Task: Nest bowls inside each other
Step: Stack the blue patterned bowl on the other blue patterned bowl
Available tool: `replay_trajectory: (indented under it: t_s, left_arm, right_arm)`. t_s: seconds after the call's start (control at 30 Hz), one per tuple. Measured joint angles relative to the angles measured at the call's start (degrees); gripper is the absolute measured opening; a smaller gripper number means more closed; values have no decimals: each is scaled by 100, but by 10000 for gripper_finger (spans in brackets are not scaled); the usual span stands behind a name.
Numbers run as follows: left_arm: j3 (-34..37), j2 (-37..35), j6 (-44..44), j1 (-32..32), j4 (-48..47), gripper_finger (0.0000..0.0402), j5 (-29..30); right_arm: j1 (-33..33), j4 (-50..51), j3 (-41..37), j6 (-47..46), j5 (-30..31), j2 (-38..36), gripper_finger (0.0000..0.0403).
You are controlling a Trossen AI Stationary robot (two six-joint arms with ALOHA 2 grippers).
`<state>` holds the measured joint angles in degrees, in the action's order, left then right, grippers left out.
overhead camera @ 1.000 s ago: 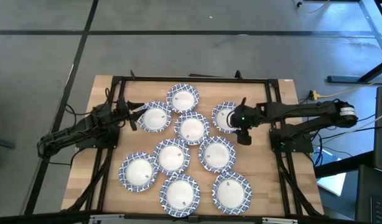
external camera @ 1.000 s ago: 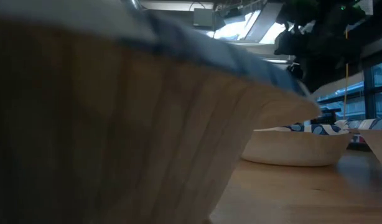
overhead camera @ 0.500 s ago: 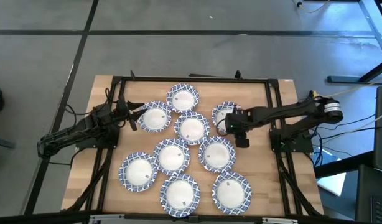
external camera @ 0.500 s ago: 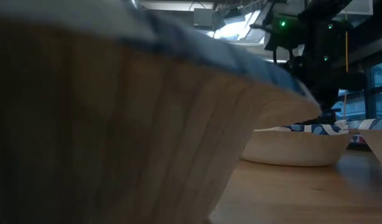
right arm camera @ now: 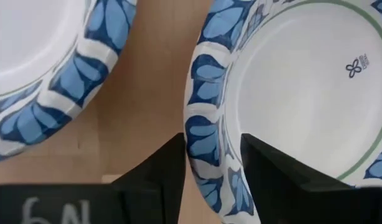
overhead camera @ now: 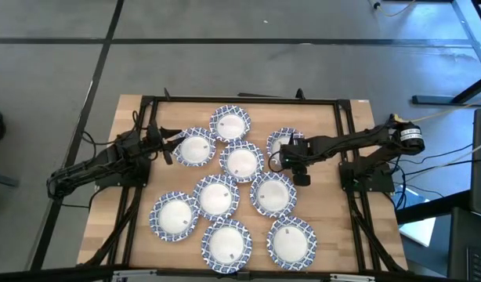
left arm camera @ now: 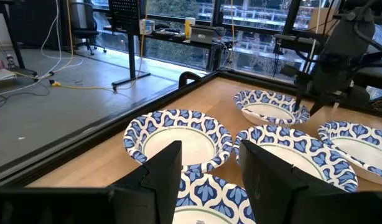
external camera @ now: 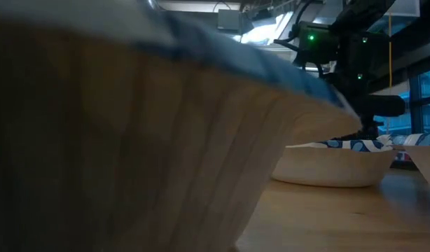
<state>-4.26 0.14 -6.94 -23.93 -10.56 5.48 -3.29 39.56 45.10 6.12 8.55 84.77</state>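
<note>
- Now, from above, nine bowls sit spread out on the wooden table (overhead camera: 342,235), none inside another yet, so the stacking job looks like it is only starting.
- Up there, the right gripper (overhead camera: 281,157) is down at the edge of the far right bowl (overhead camera: 281,139), which sits beside the middle bowl (overhead camera: 241,161). I think it picks that bowl because it is the nearest one to reach.
- The left gripper (overhead camera: 167,146) waits by the far left bowl (overhead camera: 195,148), out of the way.
- Down at table height, one bowl wall (external camera: 131,140) is so close that it fills most of the view. A second bowl (external camera: 334,162) sits farther back, with the dark right arm above it.
- Looking past the left arm's fingers (left arm camera: 163,171), they stand apart with nothing between them. Bowls lie ahead, and the other arm reaches down to one of them (left arm camera: 272,106).
- Looking past the right arm's fingers (right arm camera: 265,165), the blue rim (right arm camera: 200,130) runs into the gap, one finger inside the bowl and one outside. The jaws stand a little apart, so the rim does not look pinched yet. Going over the rim like this gives a thin edge to squeeze.
</note>
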Motion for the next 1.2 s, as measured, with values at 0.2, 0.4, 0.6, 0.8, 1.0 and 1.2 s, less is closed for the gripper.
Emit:
replay_trajectory:
  t_s: [0.2,0.4,0.6,0.8,1.0,1.2]
  left_arm:
    - [1,0,0,1,1,154,0]
    - [0,0,0,0,-1,154,0]
    - [1,0,0,1,-1,154,0]
    - [1,0,0,0,-1,154,0]
    - [1,0,0,-1,-1,154,0]
    - [1,0,0,-2,-1,154,0]
  right_arm:
    - [0,-8,-2,-150,88,0,118]
    - [0,-12,-1,-148,136,-2,40]
    - [-2,-5,13,-156,132,-4,8]
    - [-12,201,463,-122,408,-2,22]
    - [-23,325,1217,-104,484,-2,6]
    - [75,314,1892,-109,459,-2,16]
